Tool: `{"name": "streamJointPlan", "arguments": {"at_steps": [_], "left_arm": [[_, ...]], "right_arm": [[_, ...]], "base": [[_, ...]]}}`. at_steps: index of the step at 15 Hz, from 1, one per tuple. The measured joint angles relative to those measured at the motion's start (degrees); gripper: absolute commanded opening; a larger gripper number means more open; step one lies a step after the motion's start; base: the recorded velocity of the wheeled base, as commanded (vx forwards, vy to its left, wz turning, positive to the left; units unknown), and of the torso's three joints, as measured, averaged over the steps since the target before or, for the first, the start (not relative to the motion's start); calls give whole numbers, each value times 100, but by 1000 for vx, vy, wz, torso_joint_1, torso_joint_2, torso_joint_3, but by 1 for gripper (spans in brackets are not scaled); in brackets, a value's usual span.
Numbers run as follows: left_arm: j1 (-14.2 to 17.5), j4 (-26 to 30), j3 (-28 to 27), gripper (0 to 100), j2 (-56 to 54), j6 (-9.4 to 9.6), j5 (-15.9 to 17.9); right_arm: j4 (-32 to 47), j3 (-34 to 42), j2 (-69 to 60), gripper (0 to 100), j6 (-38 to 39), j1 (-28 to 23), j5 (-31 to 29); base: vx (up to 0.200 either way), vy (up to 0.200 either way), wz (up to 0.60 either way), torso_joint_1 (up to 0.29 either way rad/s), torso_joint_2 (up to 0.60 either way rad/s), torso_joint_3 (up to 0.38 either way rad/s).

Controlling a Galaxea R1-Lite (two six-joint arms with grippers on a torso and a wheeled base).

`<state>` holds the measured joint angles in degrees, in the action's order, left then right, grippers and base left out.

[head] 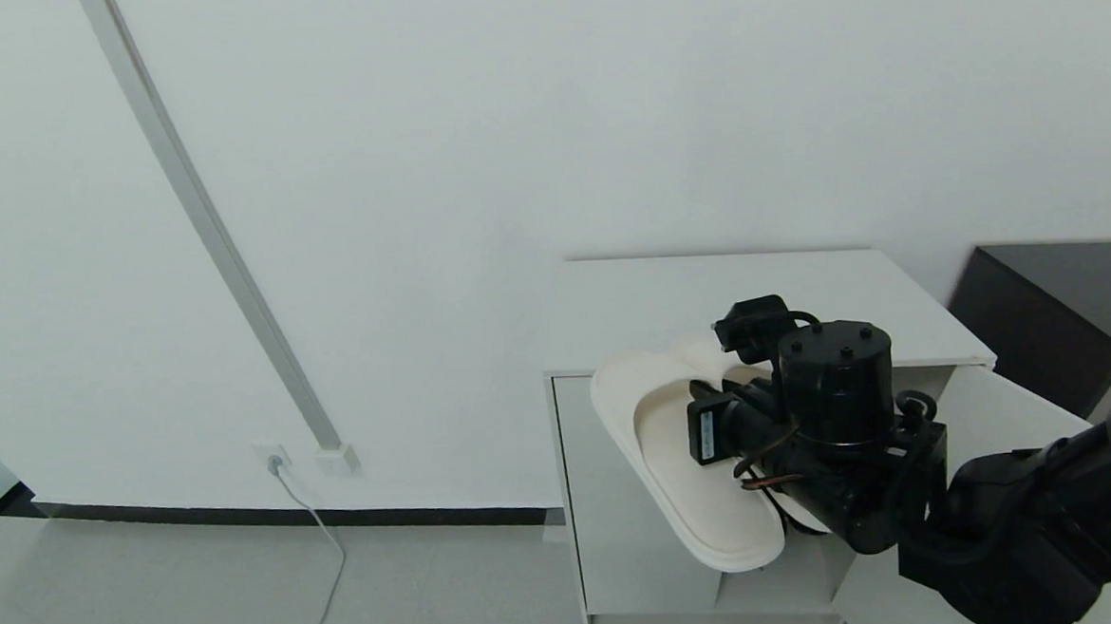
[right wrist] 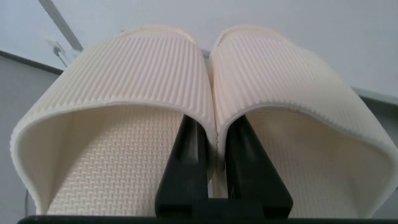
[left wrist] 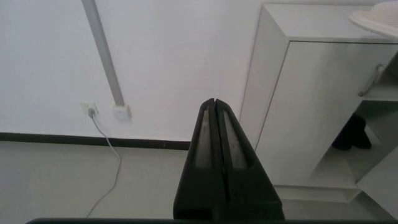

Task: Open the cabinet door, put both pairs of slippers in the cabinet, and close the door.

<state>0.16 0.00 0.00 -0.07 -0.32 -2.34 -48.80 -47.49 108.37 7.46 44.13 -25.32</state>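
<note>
A pair of cream slippers (head: 677,458) hangs in front of the white cabinet (head: 707,295), level with its top front edge. My right gripper (right wrist: 212,155) is shut on the two slippers (right wrist: 124,93), pinching their inner sides together. The cabinet's left door (left wrist: 311,106) is shut, and its right door (head: 1008,421) stands swung open. Inside, a dark object (left wrist: 353,134) rests on a shelf. My left gripper (left wrist: 214,102) is shut with nothing in it, low and to the left of the cabinet, pointing toward the wall beside it.
A dark table (head: 1059,305) stands right of the cabinet. A grey wall strip (head: 209,226) runs down to a socket (head: 273,457), with a cable trailing over the floor. Open floor lies left of the cabinet.
</note>
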Motion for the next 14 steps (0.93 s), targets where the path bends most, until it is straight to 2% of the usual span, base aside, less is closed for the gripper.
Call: {"name": "streamJointPlan", "arguments": {"at_steps": [14], "left_arm": [[-2, 0, 0, 0, 0, -20, -1]], "right_arm": [[-145, 89, 30, 0, 0, 7, -7]], "base": [[0, 0, 0, 0, 0, 0]]}}
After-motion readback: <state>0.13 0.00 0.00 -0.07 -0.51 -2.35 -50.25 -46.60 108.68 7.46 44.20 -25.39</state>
